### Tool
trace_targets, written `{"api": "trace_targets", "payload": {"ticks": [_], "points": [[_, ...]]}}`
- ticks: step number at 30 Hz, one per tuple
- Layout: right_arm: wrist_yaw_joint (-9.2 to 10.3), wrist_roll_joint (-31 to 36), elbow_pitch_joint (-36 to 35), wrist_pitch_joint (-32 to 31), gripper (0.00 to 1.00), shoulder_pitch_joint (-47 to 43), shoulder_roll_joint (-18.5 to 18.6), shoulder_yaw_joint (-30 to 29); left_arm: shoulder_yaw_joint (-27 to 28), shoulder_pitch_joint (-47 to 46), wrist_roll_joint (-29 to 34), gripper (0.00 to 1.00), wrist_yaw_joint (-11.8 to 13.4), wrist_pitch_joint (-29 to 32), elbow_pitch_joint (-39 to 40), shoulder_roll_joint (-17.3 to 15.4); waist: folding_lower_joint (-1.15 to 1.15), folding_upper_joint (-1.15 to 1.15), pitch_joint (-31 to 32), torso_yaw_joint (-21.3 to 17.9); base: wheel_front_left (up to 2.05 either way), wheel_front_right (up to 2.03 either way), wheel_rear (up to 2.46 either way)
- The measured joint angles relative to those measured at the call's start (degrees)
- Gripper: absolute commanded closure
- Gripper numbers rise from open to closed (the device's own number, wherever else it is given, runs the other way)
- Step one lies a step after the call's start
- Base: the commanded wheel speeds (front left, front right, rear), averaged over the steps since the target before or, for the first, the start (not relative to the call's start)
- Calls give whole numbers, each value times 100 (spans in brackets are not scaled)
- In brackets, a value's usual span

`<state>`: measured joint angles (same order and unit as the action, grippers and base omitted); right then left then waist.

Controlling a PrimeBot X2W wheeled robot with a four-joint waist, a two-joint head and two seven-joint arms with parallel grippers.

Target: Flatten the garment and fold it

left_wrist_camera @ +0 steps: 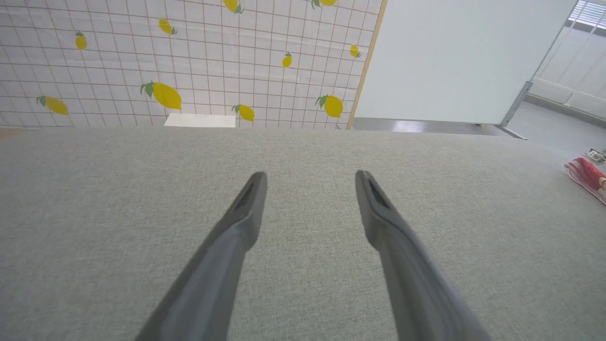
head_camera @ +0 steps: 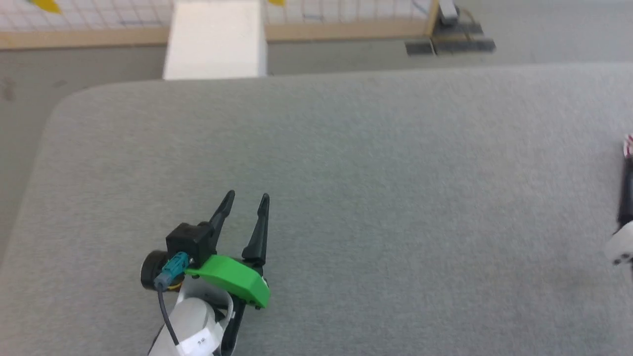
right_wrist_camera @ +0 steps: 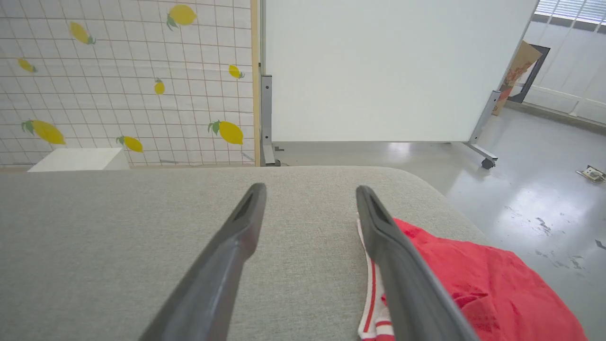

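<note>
The garment point(right_wrist_camera: 478, 274) is a red shirt with white striped trim point(right_wrist_camera: 374, 289), bunched at the right end of the grey table point(head_camera: 346, 148), close to its rounded corner. My right gripper point(right_wrist_camera: 311, 191) is open well above the table; its right finger point(right_wrist_camera: 402, 265) crosses the shirt's trimmed edge and nothing lies between the fingers. In the head view a sliver of the garment point(head_camera: 628, 146) and my right arm point(head_camera: 620, 247) show at the right edge. My left gripper point(head_camera: 247, 198) is open and empty over bare cloth at the lower left. From the left wrist, that gripper point(left_wrist_camera: 311, 176) sees the garment point(left_wrist_camera: 586, 173) far right.
A white box point(head_camera: 215, 39) stands on the floor beyond the table's far edge, in front of a lemon-patterned wall point(left_wrist_camera: 165, 71). A white rolling panel point(right_wrist_camera: 388, 71) stands behind the table's right end. Shiny floor point(right_wrist_camera: 535, 199) drops away past the table's right edge.
</note>
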<state>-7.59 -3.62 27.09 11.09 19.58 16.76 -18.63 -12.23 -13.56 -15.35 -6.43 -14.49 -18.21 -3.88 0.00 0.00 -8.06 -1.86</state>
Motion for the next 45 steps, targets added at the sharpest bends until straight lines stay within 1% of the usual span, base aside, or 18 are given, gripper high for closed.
{"api": "trace_targets", "payload": {"ticks": [3,5,7,8,13,20,26,35,36,45], "points": [[0,-107,-803,-148,0,-481,-355,123,-11,74,-67,0,4,-5,-42,15,0,0,252,180,0,0,0],[0,-122,-1374,-267,0,-817,-638,212,-11,128,-85,0,47,-12,-55,27,0,0,409,306,0,0,0],[0,-169,-1813,-343,0,-1095,-820,296,14,173,-86,0,91,-25,-40,32,0,0,525,421,0,0,0],[1,-167,-2198,-413,0,-1358,-1004,374,38,215,-86,0,120,-25,-25,35,0,0,625,532,0,0,0],[0,-88,-2878,-510,0,-2079,-1310,757,102,443,-70,0,157,-30,49,44,0,0,881,817,0,0,0],[0,-126,-2794,-341,0,-2508,-1371,856,165,655,-8,0,196,-31,177,51,0,0,1046,978,0,0,0],[0,-270,-2505,-213,0,-2647,-1377,915,208,817,15,0,203,-30,189,57,0,0,1118,985,0,0,0],[1,-312,-2370,-192,0,-2664,-1377,937,224,834,15,0,204,-30,191,68,0,0,1128,978,0,0,0],[0,-310,-2370,-199,100,-2664,-1377,936,223,831,14,100,203,-26,191,67,0,0,1128,978,0,0,0],[0,-307,-2371,-208,100,-2664,-1377,939,232,829,14,100,203,-12,205,67,0,0,1120,955,0,0,0]]}}
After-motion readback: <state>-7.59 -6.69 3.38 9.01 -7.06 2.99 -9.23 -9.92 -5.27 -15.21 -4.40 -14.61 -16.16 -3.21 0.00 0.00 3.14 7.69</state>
